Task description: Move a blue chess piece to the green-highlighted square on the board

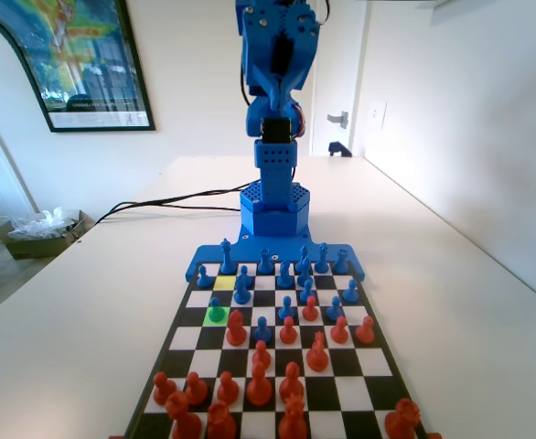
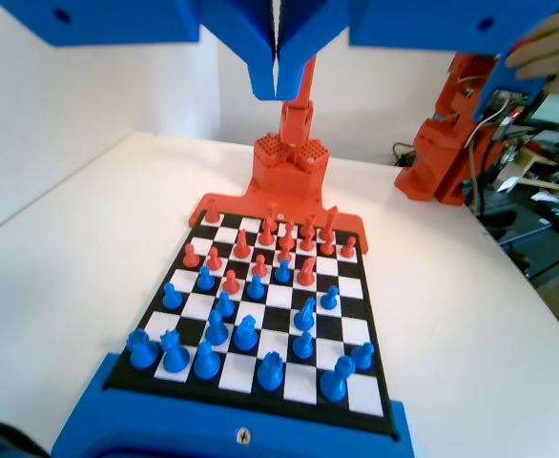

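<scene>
With the pawn (image 1: 216, 310) already standing on the green-highlighted square (image 1: 216, 316) near the chessboard's (image 1: 375, 366) left edge in the fixed view, the raised gripper (image 2: 278, 76) hangs high above, jaws together and empty, apparently finished.

- No legible text, label, brand, number or sign can be read in either view.
- Framed poster (image 1: 76, 59) on the wall, fixed view: a pale band runs along its lower edge and may carry print; the characters are too small and blurred to read.
- Board (image 1: 198, 298): the squares and the blue edge carry no readable file or rank markings in the fixed view or the wrist view.
- Chess pieces, blue and orange-red: no readable marks on any of them.
- Wall plate (image 1: 376, 114) to the right of the arm, fixed view: plain, with no readable lettering.
</scene>
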You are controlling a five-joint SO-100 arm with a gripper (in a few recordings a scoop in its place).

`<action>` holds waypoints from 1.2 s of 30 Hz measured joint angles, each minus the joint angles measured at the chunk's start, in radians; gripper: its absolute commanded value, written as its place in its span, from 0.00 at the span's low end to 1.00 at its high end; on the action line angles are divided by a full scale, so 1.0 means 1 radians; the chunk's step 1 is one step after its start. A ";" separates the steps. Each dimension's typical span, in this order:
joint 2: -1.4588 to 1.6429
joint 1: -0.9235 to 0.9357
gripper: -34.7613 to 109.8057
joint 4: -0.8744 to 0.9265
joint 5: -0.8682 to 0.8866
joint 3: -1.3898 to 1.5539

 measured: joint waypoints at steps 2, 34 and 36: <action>0.026 0.000 0.25 -0.009 0.000 0.000; 0.077 0.006 0.25 -0.017 0.000 0.000; 0.077 0.006 0.25 -0.017 0.000 0.000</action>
